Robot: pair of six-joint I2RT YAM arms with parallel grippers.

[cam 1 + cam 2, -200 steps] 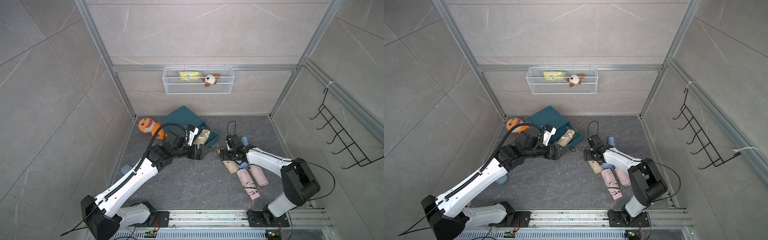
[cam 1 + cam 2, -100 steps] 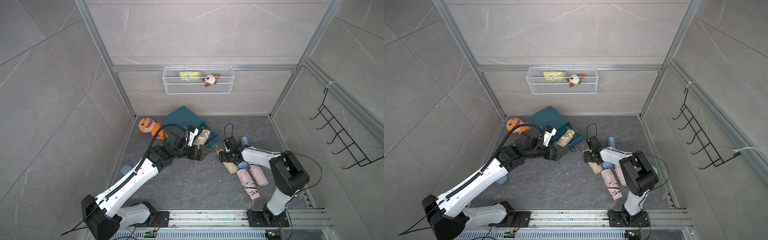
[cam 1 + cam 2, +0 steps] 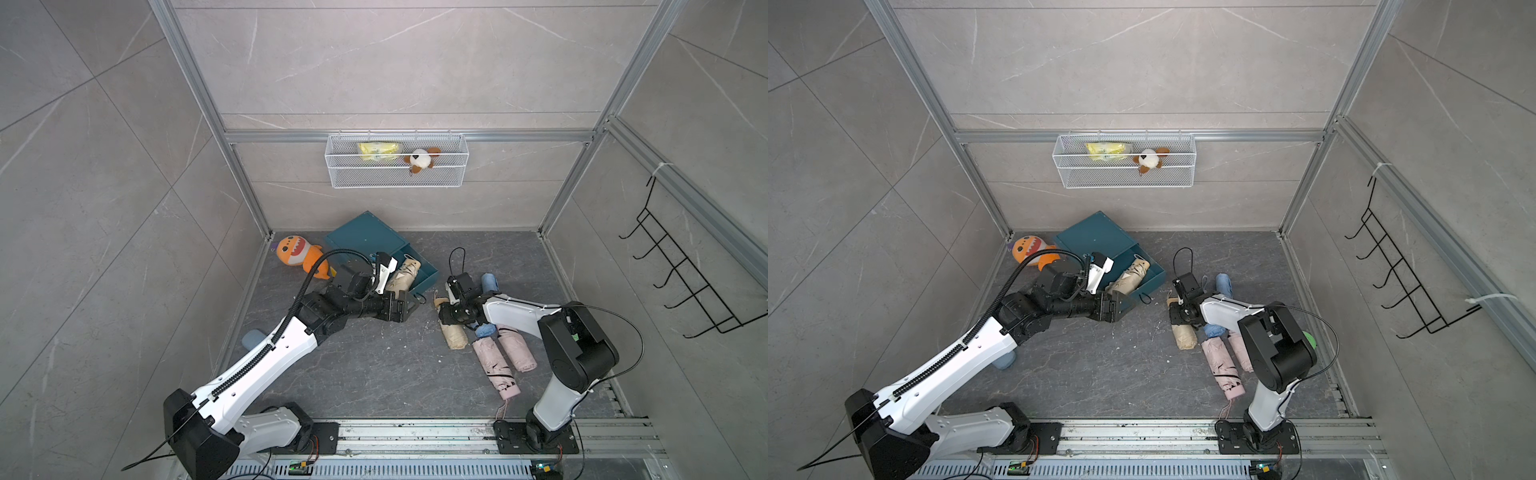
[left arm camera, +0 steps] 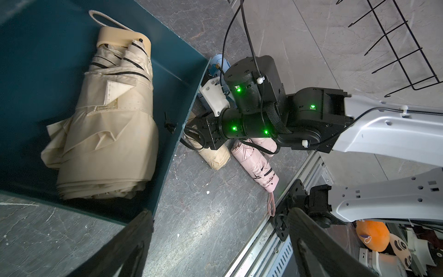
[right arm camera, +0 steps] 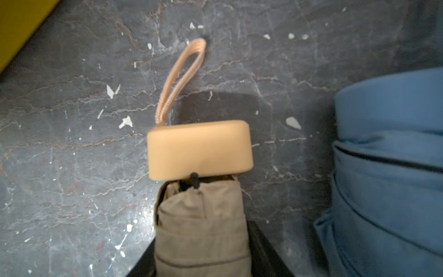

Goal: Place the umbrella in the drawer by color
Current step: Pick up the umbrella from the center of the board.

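The teal drawer (image 3: 420,275) (image 3: 1152,277) stands pulled open from its cabinet, with one beige umbrella (image 3: 401,276) (image 4: 107,120) lying inside. A second beige umbrella (image 3: 456,340) (image 3: 1185,338) (image 5: 201,225) lies on the floor to the drawer's right. My right gripper (image 3: 451,316) (image 5: 201,251) is shut on it just behind the handle cap, a dark finger against each side. My left gripper (image 3: 409,305) (image 4: 220,230) hovers open and empty at the drawer's front corner.
Two pink umbrellas (image 3: 496,365) and a blue umbrella (image 3: 489,283) (image 5: 388,167) lie beside the held one. Another blue umbrella (image 3: 253,338) lies by the left wall. An orange plush (image 3: 297,255) sits to the left of the drawer. A wire basket (image 3: 397,164) and a hook rack (image 3: 681,286) hang on the walls.
My right gripper's jaws have narrowed from wide open onto the beige umbrella on the floor, and that arm's elbow has swung in. The left arm has stayed still.
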